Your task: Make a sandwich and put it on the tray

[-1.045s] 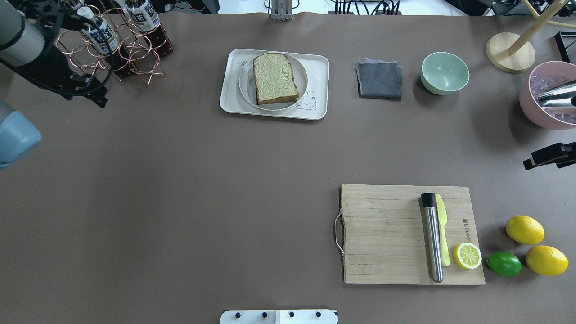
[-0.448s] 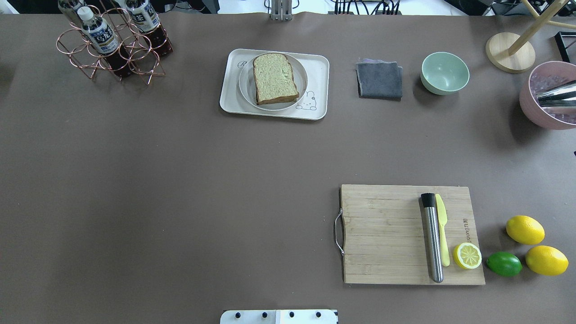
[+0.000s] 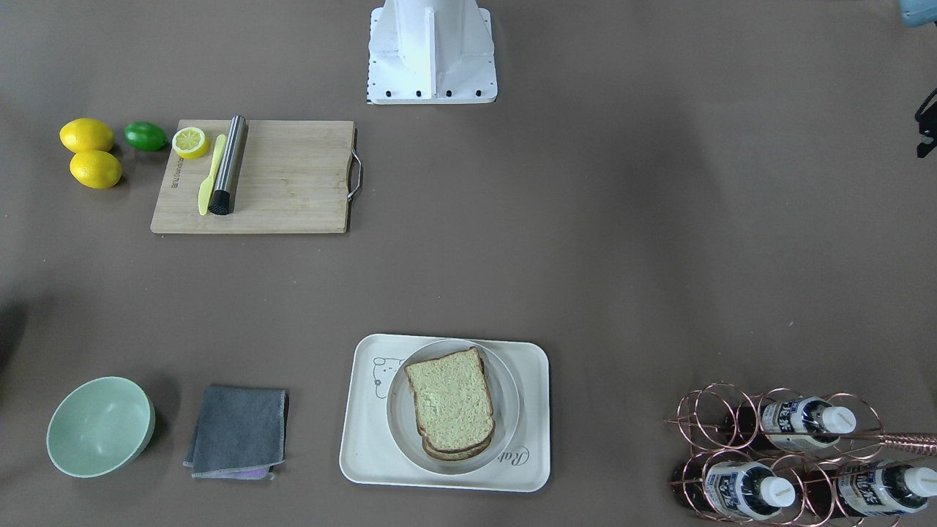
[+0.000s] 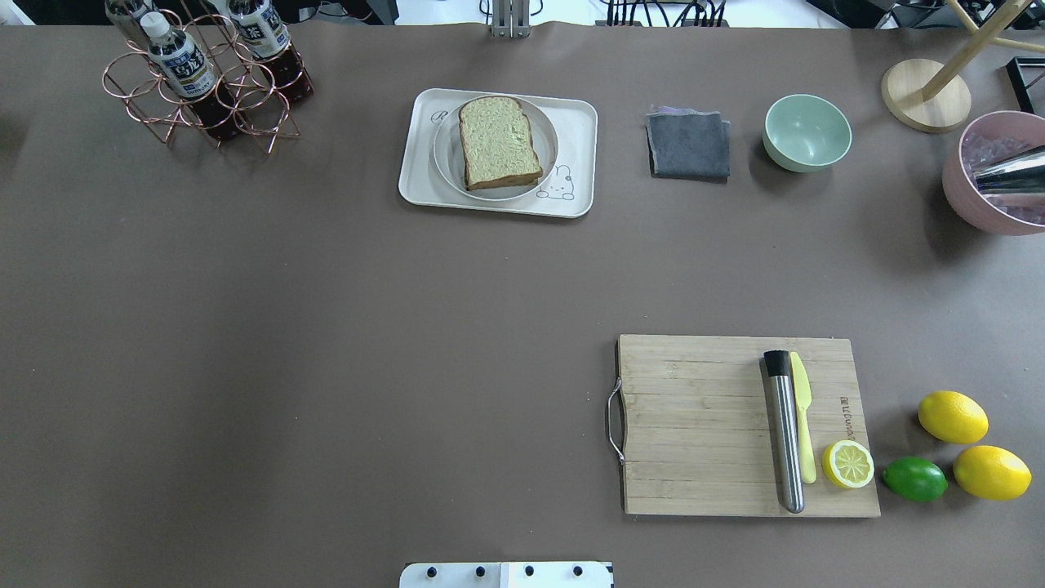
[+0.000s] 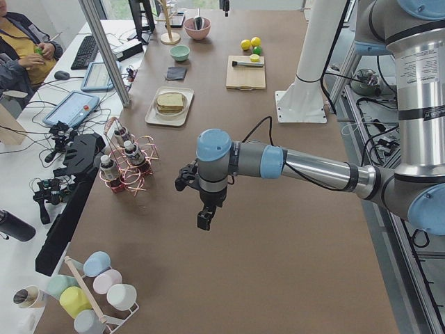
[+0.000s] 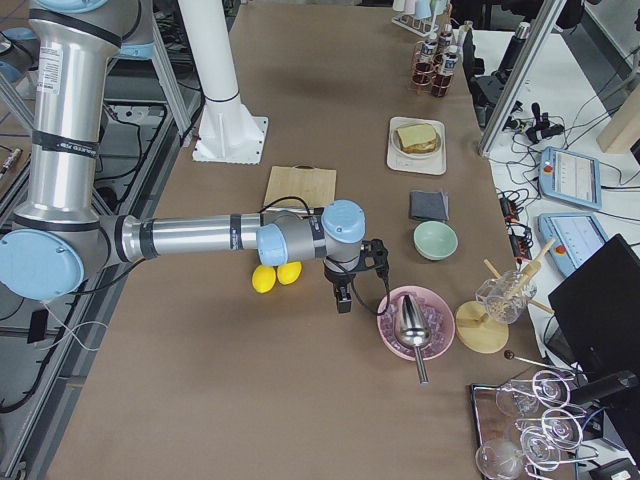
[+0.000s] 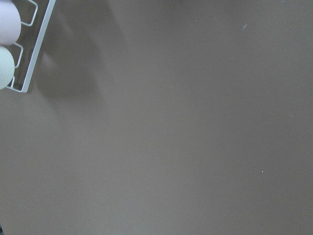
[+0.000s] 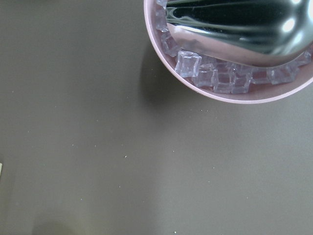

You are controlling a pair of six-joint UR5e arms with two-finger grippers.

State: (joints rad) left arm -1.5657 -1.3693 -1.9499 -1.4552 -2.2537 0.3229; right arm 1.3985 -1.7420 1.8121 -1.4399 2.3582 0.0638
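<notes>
The sandwich (image 4: 500, 140), two pale speckled bread slices stacked, lies on a round white plate (image 4: 445, 155) on the cream tray (image 4: 581, 155) at the far middle of the table. It also shows in the front view (image 3: 452, 401), with the tray (image 3: 366, 454) under it. No egg is in sight. My left gripper (image 5: 204, 216) hangs over bare table at the left end, far from the tray. My right gripper (image 6: 342, 298) hangs over the table beside the pink bowl (image 6: 415, 322). I cannot tell whether either is open or shut.
A wooden cutting board (image 4: 694, 425) with a metal muddler (image 4: 785, 433), yellow knife and lemon half lies near right. Lemons (image 4: 952, 416) and a lime lie beside it. A grey cloth (image 4: 690, 145), green bowl (image 4: 807, 131) and bottle rack (image 4: 204, 77) stand at the back.
Both arms have pulled out of the overhead view, the left one off the left edge, the right one off the right edge. The sandwich and tray have not moved.
</notes>
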